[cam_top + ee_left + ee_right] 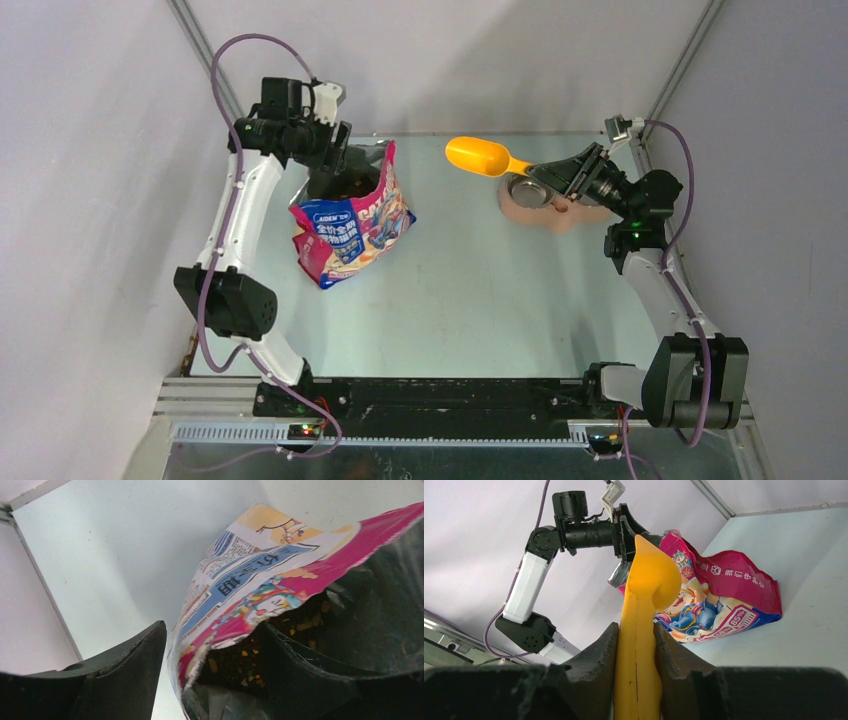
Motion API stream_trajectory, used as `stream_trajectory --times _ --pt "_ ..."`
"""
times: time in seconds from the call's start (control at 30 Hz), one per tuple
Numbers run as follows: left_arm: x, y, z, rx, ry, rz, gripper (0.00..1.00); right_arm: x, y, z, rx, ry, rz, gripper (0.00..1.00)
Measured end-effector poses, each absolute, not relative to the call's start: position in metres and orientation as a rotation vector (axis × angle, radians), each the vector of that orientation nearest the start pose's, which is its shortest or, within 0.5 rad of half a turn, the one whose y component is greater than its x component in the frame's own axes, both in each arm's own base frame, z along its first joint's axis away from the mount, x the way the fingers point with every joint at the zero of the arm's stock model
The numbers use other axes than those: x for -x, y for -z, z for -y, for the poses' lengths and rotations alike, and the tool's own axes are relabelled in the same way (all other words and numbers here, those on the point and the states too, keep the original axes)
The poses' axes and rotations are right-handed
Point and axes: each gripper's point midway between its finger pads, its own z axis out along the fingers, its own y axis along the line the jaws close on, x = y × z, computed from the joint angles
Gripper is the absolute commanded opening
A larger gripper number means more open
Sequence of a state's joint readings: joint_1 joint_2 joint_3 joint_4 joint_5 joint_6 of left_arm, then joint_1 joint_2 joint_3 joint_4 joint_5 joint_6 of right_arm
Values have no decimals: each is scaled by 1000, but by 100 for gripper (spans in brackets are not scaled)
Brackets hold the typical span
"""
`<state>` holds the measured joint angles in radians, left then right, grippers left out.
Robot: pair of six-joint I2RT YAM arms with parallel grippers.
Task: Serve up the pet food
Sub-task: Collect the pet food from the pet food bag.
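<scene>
The pet food (235, 662) is dark kibble lying inside the open pink-and-blue bag (350, 225), which stands at the table's back left. My left gripper (335, 160) is at the bag's mouth. In the left wrist view its jaws (210, 627) are open astride the back wall of the bag (250, 580), one finger outside and one inside, with a gap on the outer side. My right gripper (548, 172) is shut on the handle of a yellow scoop (485, 157), holding it above the table with the empty bowl end toward the bag. The right wrist view shows the scoop (646, 580) between the gripper's jaws (635, 627).
A silver bowl (527, 192) sits in a peach-coloured stand (575, 213) at the back right, just under my right gripper. Grey walls close in the table on the left, back and right. The left arm (589, 532) reaches over the bag (724, 590).
</scene>
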<state>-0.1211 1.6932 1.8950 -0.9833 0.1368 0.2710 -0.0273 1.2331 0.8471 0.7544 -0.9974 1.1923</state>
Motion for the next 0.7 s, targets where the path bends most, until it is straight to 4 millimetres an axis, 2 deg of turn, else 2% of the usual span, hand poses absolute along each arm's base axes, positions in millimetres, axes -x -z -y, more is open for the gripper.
stream_trajectory --times 0.13,0.27,0.4,0.47,0.57,0.67,0.7 --pt "-422 -288 70 -530 142 -2268 91 -320 -361 -160 95 -1540 -1563 0" --pt "-421 -306 64 -481 208 -2239 97 -320 -360 -160 92 -1541 -1565 0" --pt "-424 -338 36 -373 246 -2177 98 -320 -359 -160 88 -1542 -1569 0" --pt "-423 -347 22 -320 267 -2161 99 -320 -359 -160 87 -1542 -1571 0" --pt "-422 -347 10 -267 313 -2168 99 -320 -358 -160 88 -1539 -1573 0" --pt "-423 -340 7 -226 380 -2189 99 -320 -358 -160 91 -1535 -1572 0" --pt "-425 -332 6 -197 427 -2210 99 -320 -359 -160 93 -1533 -1571 0"
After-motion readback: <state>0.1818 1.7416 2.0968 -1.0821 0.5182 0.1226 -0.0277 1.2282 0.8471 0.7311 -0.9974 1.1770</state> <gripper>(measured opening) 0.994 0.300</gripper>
